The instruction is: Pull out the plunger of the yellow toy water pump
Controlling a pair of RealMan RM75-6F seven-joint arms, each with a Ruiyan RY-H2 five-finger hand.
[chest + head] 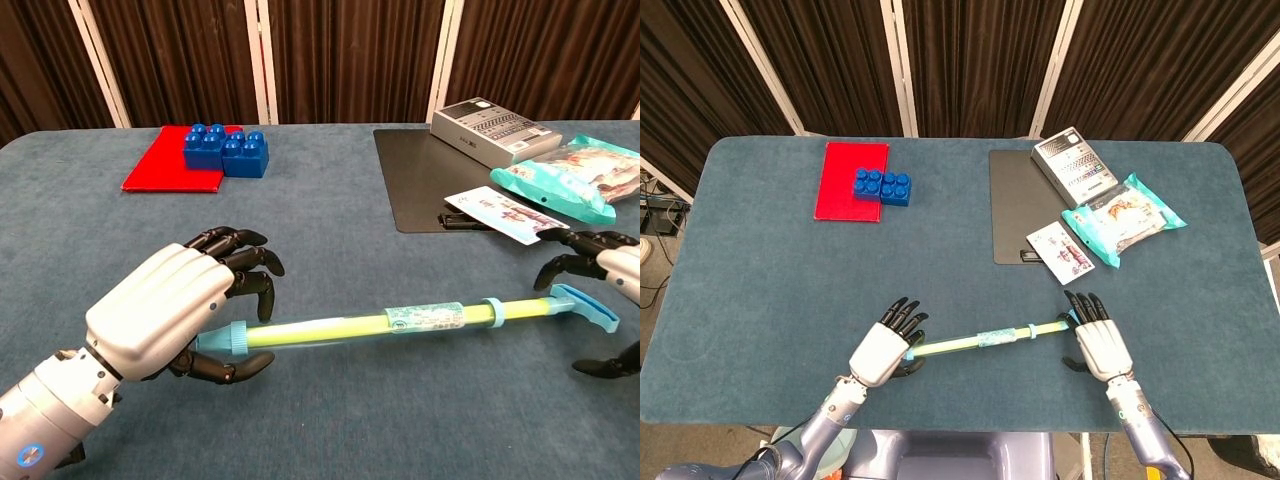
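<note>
The yellow toy water pump (975,340) (400,320) is a thin yellow-green tube with light blue caps, running left to right near the table's front edge. My left hand (882,350) (165,315) grips its left barrel end, fingers curled over the top and thumb underneath. The blue T-handle (588,305) of the plunger is at the right end. My right hand (1095,345) (612,285) hovers around that handle, fingers arched above it and thumb below, not closed on it. In the head view the handle is mostly hidden under the right hand.
At the back left, a blue brick (883,185) sits partly on a red book (845,180). A black clipboard (1020,205), a grey box (1072,165), a teal packet (1123,218) and a small card (1060,248) lie at the back right.
</note>
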